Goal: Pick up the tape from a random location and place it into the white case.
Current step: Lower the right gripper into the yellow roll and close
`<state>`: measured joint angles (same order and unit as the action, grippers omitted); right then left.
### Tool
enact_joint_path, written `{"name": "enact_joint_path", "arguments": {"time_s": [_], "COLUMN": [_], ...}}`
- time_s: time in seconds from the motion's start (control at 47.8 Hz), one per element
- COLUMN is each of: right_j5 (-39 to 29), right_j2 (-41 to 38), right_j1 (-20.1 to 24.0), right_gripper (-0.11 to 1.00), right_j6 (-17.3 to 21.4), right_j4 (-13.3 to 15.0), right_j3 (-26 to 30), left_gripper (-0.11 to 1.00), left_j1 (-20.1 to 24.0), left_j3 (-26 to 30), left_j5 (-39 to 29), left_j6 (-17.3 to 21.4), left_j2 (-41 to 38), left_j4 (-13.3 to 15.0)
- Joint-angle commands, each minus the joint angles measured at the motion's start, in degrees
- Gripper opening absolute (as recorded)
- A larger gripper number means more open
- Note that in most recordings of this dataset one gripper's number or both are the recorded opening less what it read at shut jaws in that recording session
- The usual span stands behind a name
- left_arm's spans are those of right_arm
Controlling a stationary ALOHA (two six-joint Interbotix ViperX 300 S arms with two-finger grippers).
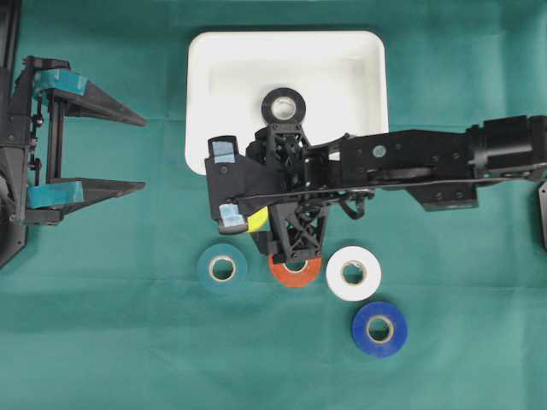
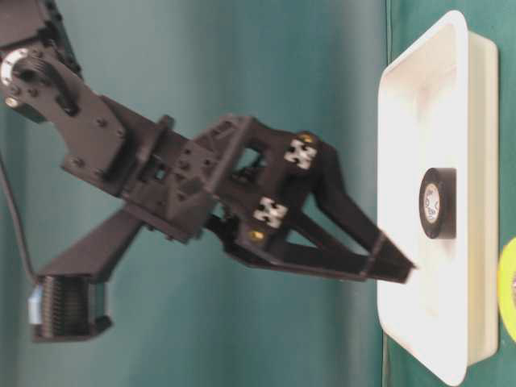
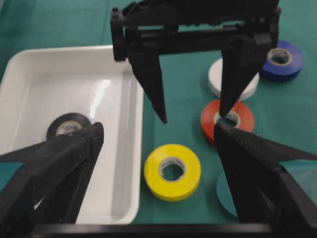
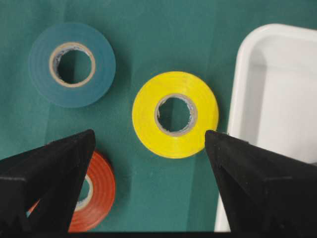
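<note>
The white case (image 1: 224, 68) lies at the back centre with a black tape roll (image 1: 270, 106) inside it. A yellow tape roll (image 4: 175, 144) lies flat on the green cloth just outside the case's rim (image 4: 237, 99). My right gripper (image 4: 148, 136) hangs open above the cloth. Its fingertips straddle the gap beside the yellow roll, one near the rim and one over a red roll (image 4: 101, 193). It holds nothing. In the overhead view its body (image 1: 282, 213) hides most of the yellow roll (image 1: 258, 220). My left gripper (image 1: 141, 152) stands open and empty at the far left.
On the cloth in front of the case lie a teal roll (image 1: 205, 267), the red roll (image 1: 303, 278), a white roll (image 1: 353, 292) and a blue roll (image 1: 379, 347). The right arm (image 1: 427, 158) stretches in from the right edge across the case's front corner.
</note>
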<state>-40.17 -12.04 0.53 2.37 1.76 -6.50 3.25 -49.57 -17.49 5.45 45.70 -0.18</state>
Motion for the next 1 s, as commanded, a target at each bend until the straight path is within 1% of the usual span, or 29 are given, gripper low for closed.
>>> {"name": "enact_joint_path", "arguments": {"time_s": [0.0,0.649,0.983], "right_j5": [1.0,8.6,9.3], "right_j2": [0.2,-8.3,-12.7], "right_j1": [0.1,0.1,0.0], "right_gripper": [0.91,0.91,0.91], "right_j6": [0.2,0.3,0.2], "right_j4": [0.1,0.1,0.1], "right_j3": [1.6,1.2,1.1], "left_gripper": [0.97,0.97,0.97], "left_j1": [-0.1,-0.1,-0.1], "left_j3": [0.9,0.8,0.8], "left_j5": [0.2,0.1,0.1], "left_j6": [-0.1,-0.1,-0.1], "left_j2": [0.0,0.0,0.0], "left_j4": [0.0,0.0,0.1]}}
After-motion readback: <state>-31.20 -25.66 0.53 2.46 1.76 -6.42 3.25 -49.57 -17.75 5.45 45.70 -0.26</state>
